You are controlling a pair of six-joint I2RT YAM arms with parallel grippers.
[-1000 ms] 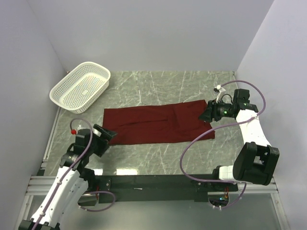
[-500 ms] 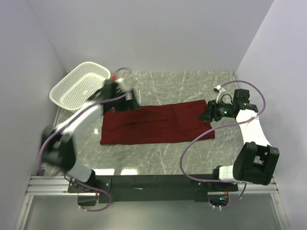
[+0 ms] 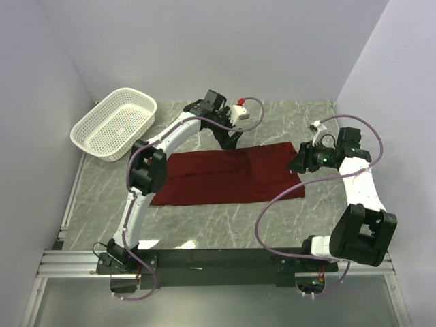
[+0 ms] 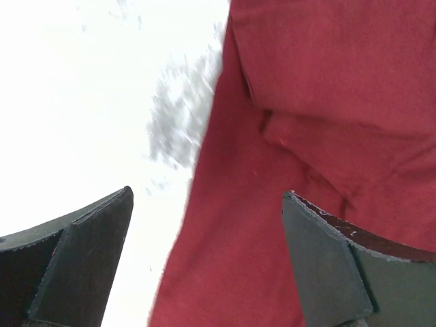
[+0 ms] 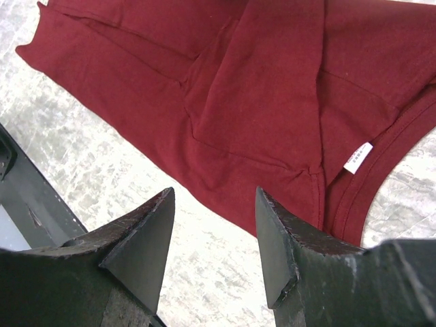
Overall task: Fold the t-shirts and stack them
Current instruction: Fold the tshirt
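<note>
Some t-shirt [image 3: 225, 180] edge hides beneath the left hand [image 3: 229, 141].

A: Walls?
B: Three, plain pale grey-lilac. Back wall [image 3: 218, 48] across the top of the frame, left wall [image 3: 34, 102] and right wall [image 3: 395, 75] closing in the sides.
A: Surface?
B: Table [image 3: 225, 218], grey-green marble pattern with white veins, glossy. Bright glare patch [image 3: 180, 243] lower centre-left.
A: Near edge?
B: Black rail [image 3: 218, 259] along the bottom, silver metal frame [image 3: 68, 262] at lower left.
</note>
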